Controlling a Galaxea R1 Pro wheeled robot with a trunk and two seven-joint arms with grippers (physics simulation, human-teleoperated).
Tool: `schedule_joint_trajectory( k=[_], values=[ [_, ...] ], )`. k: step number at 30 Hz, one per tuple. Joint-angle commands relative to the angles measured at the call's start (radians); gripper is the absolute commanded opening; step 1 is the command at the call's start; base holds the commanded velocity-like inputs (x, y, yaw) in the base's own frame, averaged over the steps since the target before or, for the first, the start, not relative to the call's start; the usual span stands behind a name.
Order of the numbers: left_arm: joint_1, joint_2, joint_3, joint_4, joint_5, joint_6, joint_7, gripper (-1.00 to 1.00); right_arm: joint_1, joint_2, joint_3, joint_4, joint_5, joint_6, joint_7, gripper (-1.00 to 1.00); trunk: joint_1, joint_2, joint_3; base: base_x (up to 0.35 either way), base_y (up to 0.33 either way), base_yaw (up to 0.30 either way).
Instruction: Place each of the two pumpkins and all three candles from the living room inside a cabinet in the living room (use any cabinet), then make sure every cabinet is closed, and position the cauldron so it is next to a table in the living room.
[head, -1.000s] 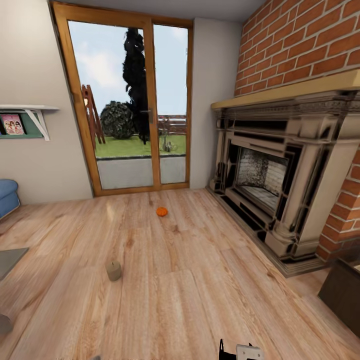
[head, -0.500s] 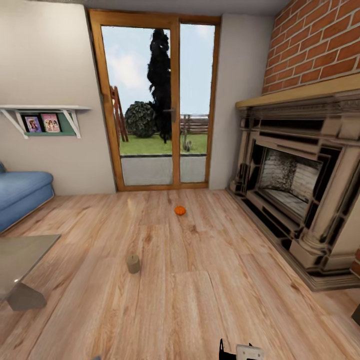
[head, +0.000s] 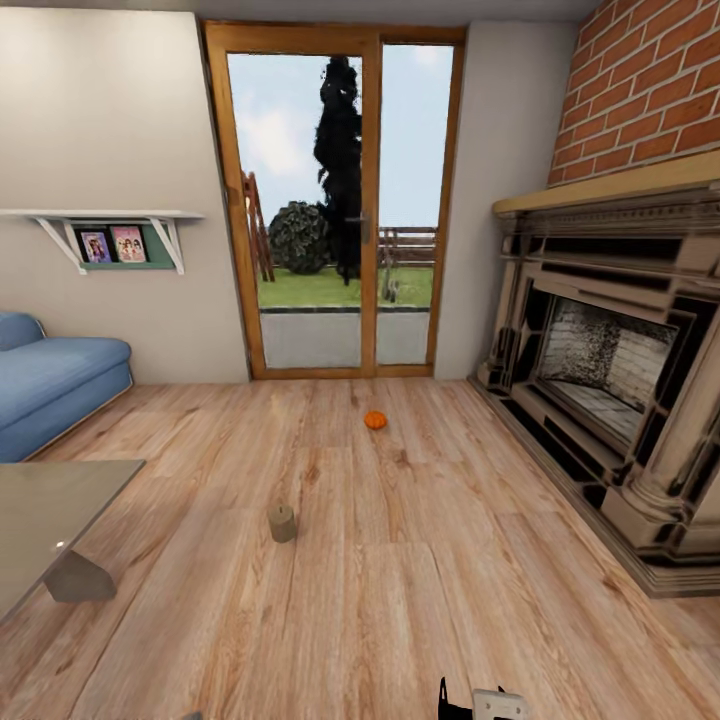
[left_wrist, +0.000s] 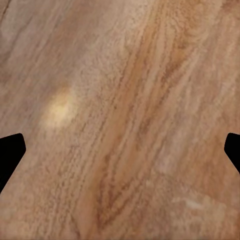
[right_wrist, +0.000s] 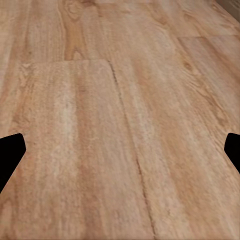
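From the head view, 1 candle (head: 282, 522) stands on the plank floor (head: 420, 600), and 1 pumpkin (head: 375, 420) lies farther, near the glass doors (head: 345, 210); the table (head: 50, 500) is at left. In both wrist views, the left gripper (left_wrist: 120, 150) and right gripper (right_wrist: 120, 150) have fingertips wide apart, holding nothing. Driving close could knock the candle over.

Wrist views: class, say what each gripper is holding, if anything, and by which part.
Nothing is held. Both wrist views show the fingertips wide apart over bare wood floor. The pumpkin and candle lie on the floor ahead.
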Motion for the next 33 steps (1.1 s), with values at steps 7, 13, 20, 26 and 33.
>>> schedule_joint_trajectory(
  k=[7,13,20,26,33],
  values=[
    [0.000,0.000,-0.009,0.000,0.007,-0.002,0.004,1.00,-0.001,-0.001,0.008,0.000,-0.004,-0.001,-0.008,1.00,-0.019,0.035,0.015,0.000,0.000,0.001],
    [0.000,-0.001,-0.009,0.000,0.005,-0.002,0.004,1.00,-0.001,-0.001,0.008,0.000,-0.003,-0.001,-0.008,1.00,-0.027,0.049,0.021,0.000,0.000,0.135],
    [0.000,-0.001,-0.009,0.000,0.005,-0.003,0.004,1.00,-0.001,-0.001,0.008,0.000,-0.002,-0.012,-0.008,1.00,-0.027,0.049,0.021,0.000,0.000,0.264],
    [0.000,-0.007,-0.009,0.000,0.003,-0.017,0.004,1.00,-0.001,-0.001,0.007,0.000,0.005,-0.018,-0.008,1.00,-0.027,0.049,0.021,0.139,0.000,0.157],
    [0.000,-0.011,-0.009,0.001,0.002,-0.033,0.004,1.00,-0.001,-0.007,0.007,0.001,0.031,-0.019,-0.008,1.00,-0.027,0.049,0.021,0.312,0.000,0.014]
  ],
)
